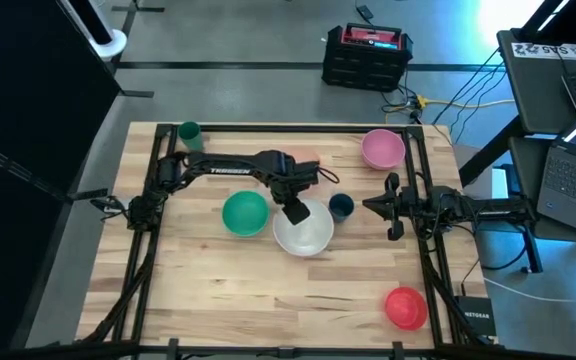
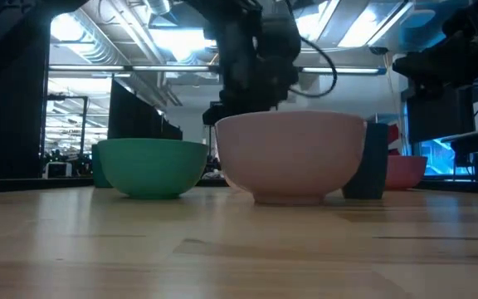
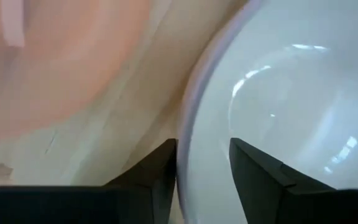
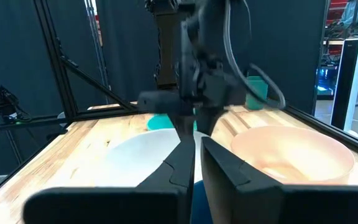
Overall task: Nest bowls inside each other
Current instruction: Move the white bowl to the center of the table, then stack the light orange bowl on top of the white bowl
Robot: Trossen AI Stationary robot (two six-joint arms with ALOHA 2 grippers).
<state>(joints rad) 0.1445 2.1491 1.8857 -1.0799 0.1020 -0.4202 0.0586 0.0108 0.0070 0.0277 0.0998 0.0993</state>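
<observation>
- Large white bowl (image 1: pixel 305 232): found upright at the bench's centre; in the low view it reads pinkish and hides much of what lies behind it.
- Left tool (image 1: pixel 294 211): positioned over the white bowl's far-left rim; in the left wrist view its two dark fingers (image 3: pixel 253 174) are seen parted, one on either side of the rim, with a gap on each side, so nothing is pinched.
- Pale peach bowl (image 1: pixel 306 160): placed just beyond the white bowl, largely covered by the left arm in the high view; shown upright beside the white bowl in the right wrist view.
- Green bowl (image 1: pixel 245 213): set just left of the white bowl, upright.
- Pink bowl (image 1: pixel 382 148): set at the far right of the bench.
- Red-orange bowl (image 1: pixel 405 307): set at the near right corner, well apart from the others.
- Dark blue cup (image 1: pixel 341 206): stood just right of the white bowl.
- Teal-green cup (image 1: pixel 189 132): stood at the far left edge.
- Right tool (image 1: pixel 370 205): held at the right side, pointing toward the blue cup, fingers pressed together on nothing.
- Bench (image 1: pixel 218 290): pale wooden slats.
</observation>
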